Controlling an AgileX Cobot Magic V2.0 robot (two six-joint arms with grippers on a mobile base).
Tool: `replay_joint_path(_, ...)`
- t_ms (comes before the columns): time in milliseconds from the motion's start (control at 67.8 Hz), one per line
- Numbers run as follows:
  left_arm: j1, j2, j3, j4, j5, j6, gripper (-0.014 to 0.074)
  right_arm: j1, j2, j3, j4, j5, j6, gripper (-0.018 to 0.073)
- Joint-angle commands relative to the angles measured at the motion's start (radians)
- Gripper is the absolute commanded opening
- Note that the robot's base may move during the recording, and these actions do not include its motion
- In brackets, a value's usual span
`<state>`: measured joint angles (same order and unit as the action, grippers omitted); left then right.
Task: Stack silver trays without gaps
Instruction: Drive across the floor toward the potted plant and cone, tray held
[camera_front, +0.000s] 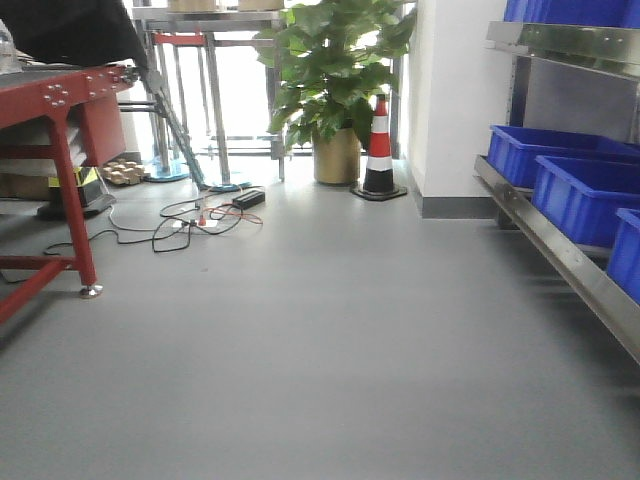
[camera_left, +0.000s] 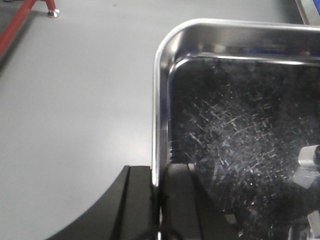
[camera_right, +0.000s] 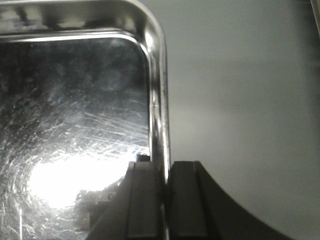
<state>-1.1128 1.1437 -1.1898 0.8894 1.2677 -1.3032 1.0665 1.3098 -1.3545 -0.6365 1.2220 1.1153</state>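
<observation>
Silver tray (camera_left: 235, 125) — cut off in both wrist views — has its rim pinched by left tool (camera_left: 161, 200) and right tool (camera_right: 165, 195).

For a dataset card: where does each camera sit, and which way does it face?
Front: low, facing forward over floor to plant, cone, blue bins; no robot visible.
Left wrist: looks down left gripper pinching silver tray rim.
Right wrist: likewise, right gripper on tray rim.
Shared: both wrists see tray over grey floor.

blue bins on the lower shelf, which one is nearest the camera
The blue bin cut off by the picture's right edge; the other two sit farther back along the shelf.
</observation>
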Motion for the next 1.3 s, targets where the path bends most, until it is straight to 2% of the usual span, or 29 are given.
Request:
replay_joint_path(0,-0.014,0.009,-0.001,-0.003,-0.089,0.0,-0.0016,0.011,-0.006,-0.006,0.003,-0.148,-0.009,-0.0023)
replay_joint_path(768,-0.014,0.008,-0.001,-0.001,-0.089,0.0,-0.0016,0.011,-0.006,-0.006,0.003,-0.263,-0.009,-0.0023)
replay_joint_path(1284,-0.014,0.008,-0.001,0.044,-0.089,0.0,-0.0016,0.011,-0.006,-0.006,0.003,-0.272,-0.009,-0.0023)
